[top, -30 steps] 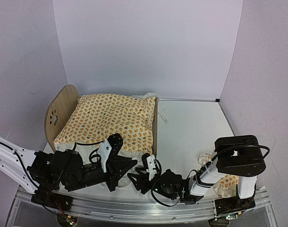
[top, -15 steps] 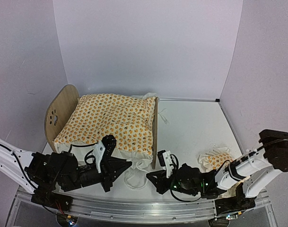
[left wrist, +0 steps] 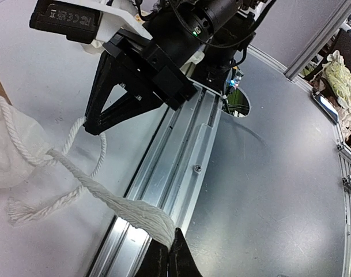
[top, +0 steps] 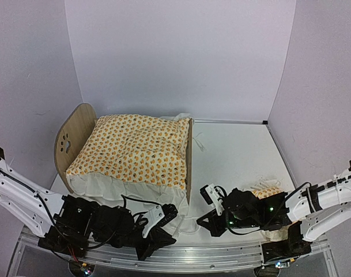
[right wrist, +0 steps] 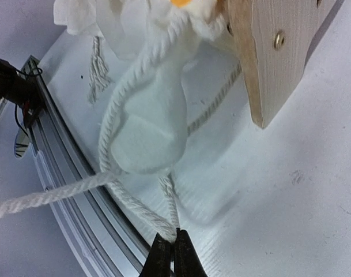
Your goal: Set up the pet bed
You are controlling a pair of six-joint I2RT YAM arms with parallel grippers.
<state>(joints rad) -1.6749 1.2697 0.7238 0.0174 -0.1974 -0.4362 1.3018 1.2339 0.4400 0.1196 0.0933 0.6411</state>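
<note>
The left gripper (left wrist: 166,247) and the right gripper (right wrist: 174,235) have drawn back toward the rail (left wrist: 181,156), each clamped on a white cord (left wrist: 100,190). Beyond them, the quilt (top: 135,150) still lies over the pet bed (top: 71,138) at far left. The cover looks nearly settled.

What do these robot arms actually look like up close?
The left arm and right arm have white links, chunky black joints and looping black cables. Each ends in black triangular jaws; the right gripper carries a black block with pale print.
</note>
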